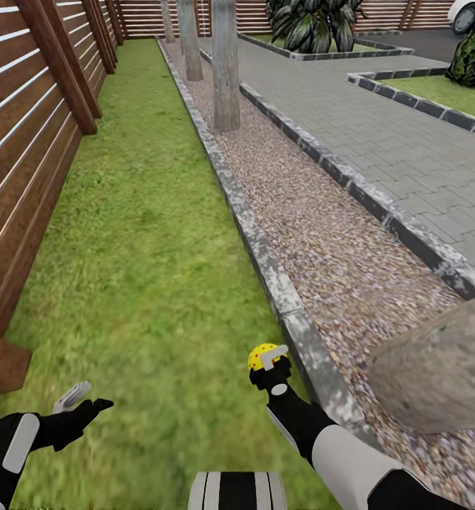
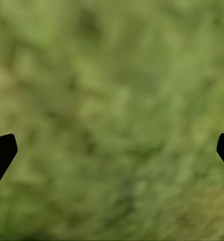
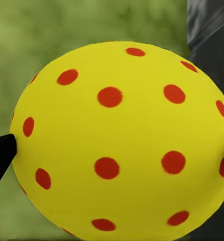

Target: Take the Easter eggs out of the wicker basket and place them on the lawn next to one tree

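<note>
Yellow Easter egg (image 1: 260, 356) with red dots sits clamped in the right gripper (image 1: 267, 363), low centre of the head view, above the lawn (image 1: 145, 248) beside the grey kerb (image 1: 266, 258). At lower left, the left gripper (image 1: 81, 401) is spread open and holds nothing.

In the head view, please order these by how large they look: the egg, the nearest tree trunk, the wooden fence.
1. wooden fence
2. nearest tree trunk, enlarged by closeness to the camera
3. egg, held in the right claw

Brown slatted fence (image 1: 32, 134) running along far side of left gripper (image 1: 81, 401); gravel strip (image 1: 315, 234) and grey paving (image 1: 408, 156) lying beyond right gripper (image 1: 273, 365).
</note>
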You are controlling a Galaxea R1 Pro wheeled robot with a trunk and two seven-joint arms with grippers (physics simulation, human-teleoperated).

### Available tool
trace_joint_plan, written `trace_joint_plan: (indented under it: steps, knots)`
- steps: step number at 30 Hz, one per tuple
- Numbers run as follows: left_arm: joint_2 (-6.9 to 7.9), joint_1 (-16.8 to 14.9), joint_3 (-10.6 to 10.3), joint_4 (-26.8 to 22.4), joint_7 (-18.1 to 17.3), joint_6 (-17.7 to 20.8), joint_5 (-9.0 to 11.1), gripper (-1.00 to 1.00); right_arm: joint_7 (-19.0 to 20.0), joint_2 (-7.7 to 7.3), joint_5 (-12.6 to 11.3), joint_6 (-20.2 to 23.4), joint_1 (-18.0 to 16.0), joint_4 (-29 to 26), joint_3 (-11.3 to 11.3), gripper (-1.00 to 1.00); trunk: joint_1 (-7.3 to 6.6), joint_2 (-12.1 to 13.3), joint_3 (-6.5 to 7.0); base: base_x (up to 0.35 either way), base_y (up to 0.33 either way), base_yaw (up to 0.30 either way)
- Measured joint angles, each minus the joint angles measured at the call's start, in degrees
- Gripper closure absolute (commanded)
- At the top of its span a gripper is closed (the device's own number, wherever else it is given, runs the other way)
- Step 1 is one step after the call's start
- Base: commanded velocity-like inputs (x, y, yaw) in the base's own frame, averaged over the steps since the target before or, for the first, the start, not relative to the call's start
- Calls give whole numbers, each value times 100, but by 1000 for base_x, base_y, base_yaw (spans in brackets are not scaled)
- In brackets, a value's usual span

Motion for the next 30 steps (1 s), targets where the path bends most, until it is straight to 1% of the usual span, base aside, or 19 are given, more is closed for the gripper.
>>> trace_joint_plan:
  steps: [5, 9, 11, 22, 25, 26, 30]
  knots:
    - [-6, -1, 0, 0, 0, 0, 0, -100, 0, 0, 1, 73, -10, -26, 45, 100, 13, -7, -111, 0, 0, 0]
    - [-6, 0, 0, 0, 0, 0, -4, -100, -1, 0, -7, 183, -113, -32, 49, 100, 23, -12, -199, 0, 0, 0]
    - [-34, 0, 0, 0, 0, 0, -7, -100, -1, 0, -4, 238, -198, -33, 51, 100, 28, -15, -244, 0, 0, 0]
    - [-41, 0, -7, 0, 0, 0, -9, -100, -1, 0, -9, 217, -316, -37, 49, 100, 57, -30, -488, 0, 0, 0]
    - [-41, 1, -7, -1, 0, 1, -7, -100, -37, 0, 92, 177, -322, -99, 47, 100, 62, -35, -553, 0, 0, 0]
    - [-16, 2, 9, 0, -33, -24, -1, -100, -24, 0, 139, 194, -294, -137, 50, 100, 60, -33, -552, 0, 0, 0]
    - [11, 81, 28, 0, -42, -27, 6, -100, 108, 0, 29, 145, -356, -268, 49, 100, 62, -33, -553, 0, 0, 0]
